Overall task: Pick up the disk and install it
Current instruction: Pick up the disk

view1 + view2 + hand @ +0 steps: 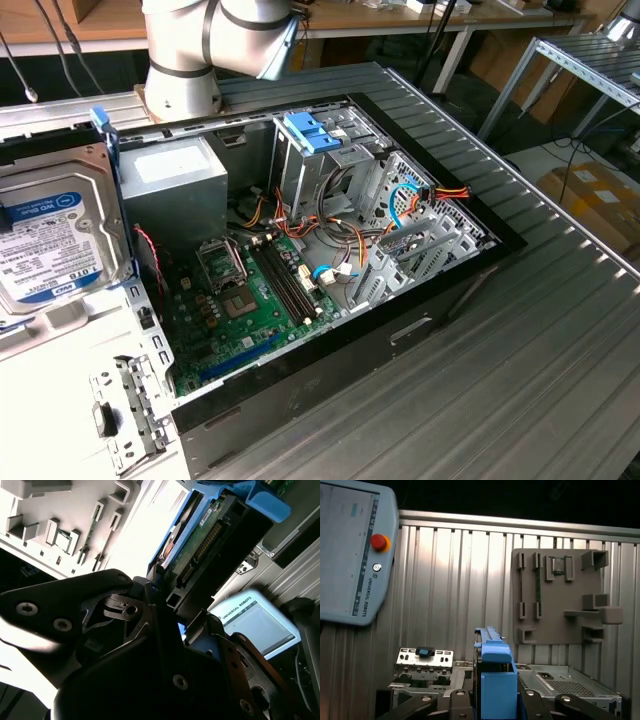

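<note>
Jaws closed on disk (52, 238) carrier sides; gripper (496, 700) holds it. Likely rigid, dense, shock-sensitive; smooth plastic frame probably best gripped across flanks.

The disk (55, 225), framed in blue, shows at the exterior view's left edge beside the open computer case (335, 350).

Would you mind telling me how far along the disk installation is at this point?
Done: the pickup. The disk looks lifted and sits clamped in the hand by its blue carrier. In hand: the disk is held upright at the exterior view's left, outside the open computer case. Left: the installation itself, since the disk is not yet in the drive cage.
</note>
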`<state>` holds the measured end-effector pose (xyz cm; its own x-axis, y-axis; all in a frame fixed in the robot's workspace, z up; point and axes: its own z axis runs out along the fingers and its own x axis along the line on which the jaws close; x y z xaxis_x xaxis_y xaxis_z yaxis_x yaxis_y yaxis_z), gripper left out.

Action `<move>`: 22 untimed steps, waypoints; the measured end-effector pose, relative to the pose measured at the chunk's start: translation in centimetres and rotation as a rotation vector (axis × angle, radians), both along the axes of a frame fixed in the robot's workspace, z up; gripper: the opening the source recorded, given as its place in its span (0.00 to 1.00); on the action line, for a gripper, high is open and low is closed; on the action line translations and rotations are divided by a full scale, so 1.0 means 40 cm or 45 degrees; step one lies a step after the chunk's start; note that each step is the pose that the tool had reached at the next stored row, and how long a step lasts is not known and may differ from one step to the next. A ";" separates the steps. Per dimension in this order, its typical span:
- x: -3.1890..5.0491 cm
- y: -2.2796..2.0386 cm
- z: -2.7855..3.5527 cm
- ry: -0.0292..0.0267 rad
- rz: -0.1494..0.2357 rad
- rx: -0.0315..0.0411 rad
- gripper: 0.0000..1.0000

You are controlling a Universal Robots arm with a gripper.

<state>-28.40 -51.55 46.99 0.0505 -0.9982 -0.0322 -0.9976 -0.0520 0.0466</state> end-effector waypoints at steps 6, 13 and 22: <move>0.010 -0.004 0.000 -0.0001 0.000 0.0001 0.36; 0.023 -0.010 0.000 0.0000 0.000 0.0001 0.36; 0.044 -0.019 0.000 0.0000 0.000 0.0000 0.36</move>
<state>-26.63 -52.31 46.99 0.0506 -0.9982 -0.0322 -0.9976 -0.0521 0.0466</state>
